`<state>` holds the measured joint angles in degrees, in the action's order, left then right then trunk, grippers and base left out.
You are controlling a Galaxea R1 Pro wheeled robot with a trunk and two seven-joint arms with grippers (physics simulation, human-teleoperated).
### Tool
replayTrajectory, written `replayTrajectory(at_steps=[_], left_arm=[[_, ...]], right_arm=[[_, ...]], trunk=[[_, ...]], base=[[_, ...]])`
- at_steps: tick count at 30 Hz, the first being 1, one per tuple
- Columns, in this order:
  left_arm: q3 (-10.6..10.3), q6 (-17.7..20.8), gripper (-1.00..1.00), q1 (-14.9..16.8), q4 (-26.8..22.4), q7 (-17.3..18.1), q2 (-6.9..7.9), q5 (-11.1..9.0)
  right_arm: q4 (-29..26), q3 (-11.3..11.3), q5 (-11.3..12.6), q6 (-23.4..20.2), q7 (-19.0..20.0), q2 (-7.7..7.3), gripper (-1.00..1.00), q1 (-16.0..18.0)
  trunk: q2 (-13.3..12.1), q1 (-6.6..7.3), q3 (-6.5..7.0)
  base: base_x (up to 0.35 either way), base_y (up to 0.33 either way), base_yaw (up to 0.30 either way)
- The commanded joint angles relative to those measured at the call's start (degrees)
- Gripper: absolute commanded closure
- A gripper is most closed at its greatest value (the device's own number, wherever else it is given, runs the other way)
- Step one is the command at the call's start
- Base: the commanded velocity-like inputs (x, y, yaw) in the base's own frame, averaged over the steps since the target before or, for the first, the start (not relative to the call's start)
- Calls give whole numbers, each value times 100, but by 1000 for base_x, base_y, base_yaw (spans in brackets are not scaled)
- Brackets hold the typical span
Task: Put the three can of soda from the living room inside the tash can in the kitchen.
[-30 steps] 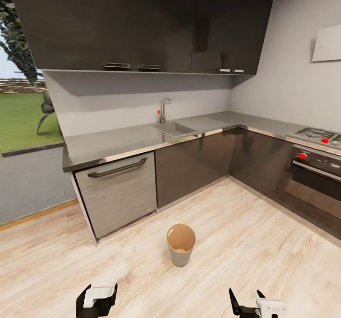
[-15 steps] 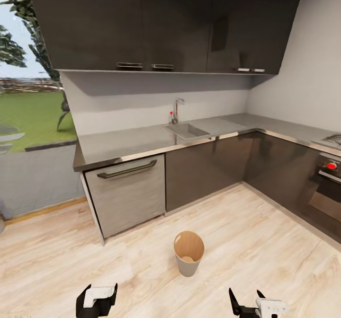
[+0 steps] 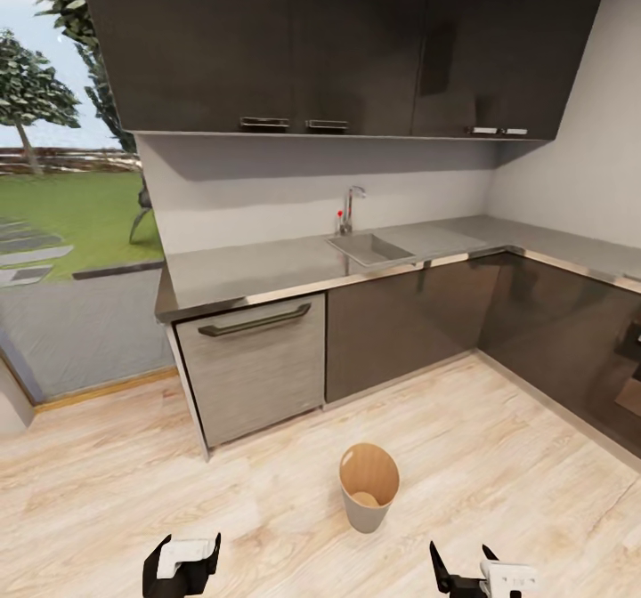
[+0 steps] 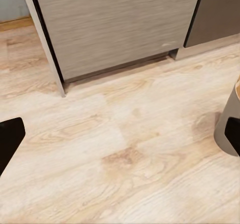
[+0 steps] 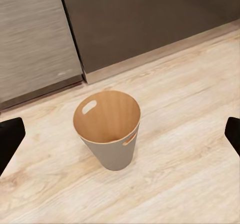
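— So, nearest the lens first: what are the arms doing?

— At the bottom edge of the head view, the left gripper (image 3: 182, 565) sits lower left and the right gripper (image 3: 472, 576) lower right, both held low over the pale wood floor (image 3: 499, 464). The right one's dark fingers stand spread apart. The left's state I cannot tell from that view, but its wrist camera puts a dark fingertip at each far edge of the frame, so it reads as spread too. Neither pinches anything.

— And the tash can (image 3: 368, 487)?

— Centre of the frame, a little beyond the grippers, upright on the floor and well apart from the cabinet fronts (image 3: 254, 371). The right wrist camera looks straight into its brown inside (image 5: 107, 118), which appears empty there, though the head view hints at something pale at the bottom.

— How would it handle?

— By its looks, light and stiff, easily tipped by a knock. It needs no grasp; cans should drop through the wide mouth. A thin soda can is light and slick-sided, best pinched across its middle.

— Beyond?

— Steel countertop (image 3: 267, 269), sink (image 3: 369, 248) and tap (image 3: 350, 206) at mid-frame; dark wall cupboards (image 3: 312, 37) above; lawn at upper left.
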<state>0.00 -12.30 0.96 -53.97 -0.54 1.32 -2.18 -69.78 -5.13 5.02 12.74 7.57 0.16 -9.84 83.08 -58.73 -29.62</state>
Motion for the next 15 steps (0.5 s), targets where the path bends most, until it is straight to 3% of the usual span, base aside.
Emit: replayTrajectory(at_steps=[1, 11, 15], left_arm=[[0, 0, -100, 0, 0, 0, 0, 0], [0, 0, -100, 1, 0, -2, 0, -2], [0, -1, -100, 1, -1, -2, 0, -2]], right_arm=[[-2, 1, 0, 0, 3, -1, -100, 0], [-207, 3, -1, 0, 84, -54, -100, -6], [-606, 4, 29, -29, 154, -68, -100, -41]], trunk=[[0, 0, 0], [0, 0, 0], [0, 0, 0]], base=[[66, 0, 11], [21, 0, 3], [3, 0, 0]])
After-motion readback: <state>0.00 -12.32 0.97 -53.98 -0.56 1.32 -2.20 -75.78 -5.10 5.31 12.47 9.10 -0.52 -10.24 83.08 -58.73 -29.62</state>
